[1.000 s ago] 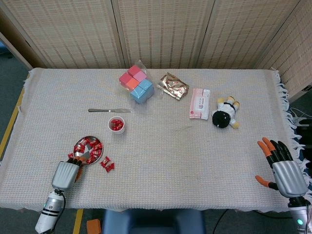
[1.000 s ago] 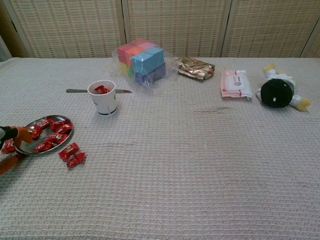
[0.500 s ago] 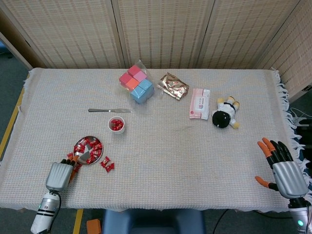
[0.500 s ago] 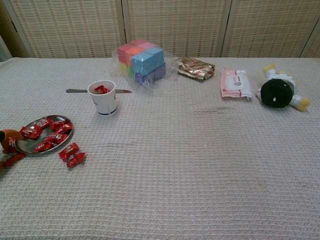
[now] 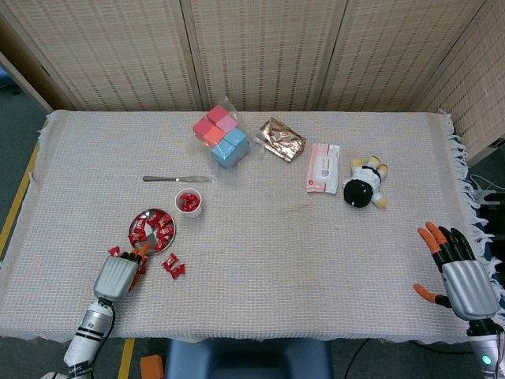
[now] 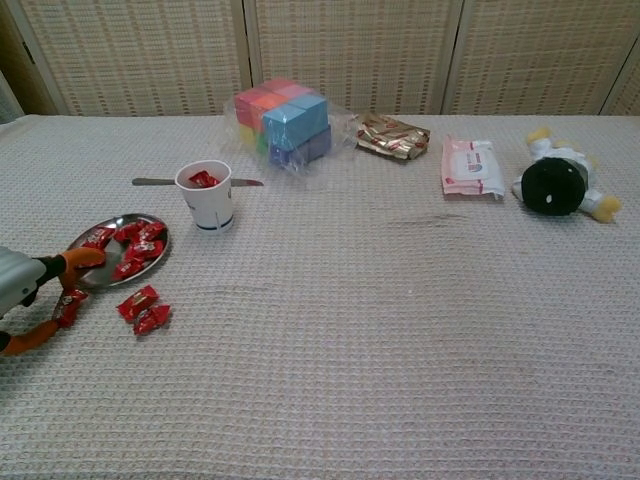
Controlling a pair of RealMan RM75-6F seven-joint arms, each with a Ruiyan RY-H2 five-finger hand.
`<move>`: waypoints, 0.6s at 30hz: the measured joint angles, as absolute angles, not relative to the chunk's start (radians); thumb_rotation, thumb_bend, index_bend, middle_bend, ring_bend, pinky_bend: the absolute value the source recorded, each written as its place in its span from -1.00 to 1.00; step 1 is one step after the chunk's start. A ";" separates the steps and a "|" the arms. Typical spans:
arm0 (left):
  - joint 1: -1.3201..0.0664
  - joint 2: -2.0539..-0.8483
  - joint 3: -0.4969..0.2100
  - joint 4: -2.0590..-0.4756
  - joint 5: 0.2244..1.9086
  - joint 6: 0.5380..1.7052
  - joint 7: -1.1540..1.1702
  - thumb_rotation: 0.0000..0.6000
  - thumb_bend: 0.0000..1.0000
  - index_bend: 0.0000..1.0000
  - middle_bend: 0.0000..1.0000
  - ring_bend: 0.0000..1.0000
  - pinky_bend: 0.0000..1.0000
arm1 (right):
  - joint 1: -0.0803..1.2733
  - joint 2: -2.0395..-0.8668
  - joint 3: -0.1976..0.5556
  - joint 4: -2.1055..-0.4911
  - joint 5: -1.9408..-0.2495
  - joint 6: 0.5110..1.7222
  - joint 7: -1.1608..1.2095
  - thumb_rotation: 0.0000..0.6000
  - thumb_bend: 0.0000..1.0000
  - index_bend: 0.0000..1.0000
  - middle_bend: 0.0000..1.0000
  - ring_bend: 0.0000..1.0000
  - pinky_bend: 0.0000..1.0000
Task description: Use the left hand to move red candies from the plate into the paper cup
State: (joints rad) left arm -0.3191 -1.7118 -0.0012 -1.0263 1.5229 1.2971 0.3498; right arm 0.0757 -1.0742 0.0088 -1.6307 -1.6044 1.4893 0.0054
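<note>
The left hand [image 5: 118,276] sits at the counter's near left edge, orange-tipped fingers [image 6: 82,258] reaching to the rim of the round metal plate [image 5: 139,219], which lies at its 1 o'clock. A red wrapped candy [image 6: 69,303] shows between its finger and thumb in the chest view — loose on the cloth, it seems. One plate holds a heap of red candies [image 5: 158,229], roughly half a dozen; two more loose candies [image 5: 173,266] lie on the woven cloth at the hand's 3 o'clock, and one at its 11 o'clock. One white paper cup [image 5: 188,203], candies inside, stands at the plate's 1 o'clock, just before one table knife [image 5: 177,179]. Further right: one bagged cluster of coloured blocks [image 5: 222,136], one foil packet [image 5: 280,139], one pink wipes pack [image 5: 323,166], one black-and-white plush toy [image 5: 364,184]. The right hand [image 5: 460,274] rests at the far right edge, fingers spread, holding nothing.
</note>
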 measured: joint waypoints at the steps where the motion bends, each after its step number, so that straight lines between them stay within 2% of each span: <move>1: -0.321 -1.714 -0.003 -1.026 1.524 1.297 0.350 1.00 -0.21 -0.79 -0.40 -0.03 1.00 | 0.076 -1.074 0.009 -1.631 -1.603 1.487 0.005 1.00 -0.92 -1.00 -1.00 -1.00 -1.00; 6: -0.318 -1.704 -0.006 -1.032 1.524 1.311 0.357 1.00 -0.21 -0.70 -0.39 -0.04 1.00 | 0.077 -1.074 0.010 -1.631 -1.601 1.486 0.003 1.00 -0.92 -1.00 -1.00 -1.00 -1.00; 9: -0.307 -1.694 0.003 -1.040 1.524 1.314 0.354 1.00 -0.21 -0.54 -0.33 -0.04 1.00 | 0.078 -1.075 0.010 -1.631 -1.602 1.484 0.002 1.00 -0.92 -1.00 -1.00 -1.00 -1.00; 18: -0.308 -1.720 0.013 -1.012 1.531 1.305 0.340 1.00 -0.21 -0.35 -0.21 -0.03 1.00 | 0.078 -1.075 0.007 -1.634 -1.608 1.484 0.000 1.00 -0.92 -1.00 -1.00 -1.00 -1.00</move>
State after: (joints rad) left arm -0.3077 -1.7202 0.0126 -1.0120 1.5311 1.3047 0.3404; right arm 0.0781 -1.0753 0.0066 -1.6341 -1.6076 1.4843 0.0002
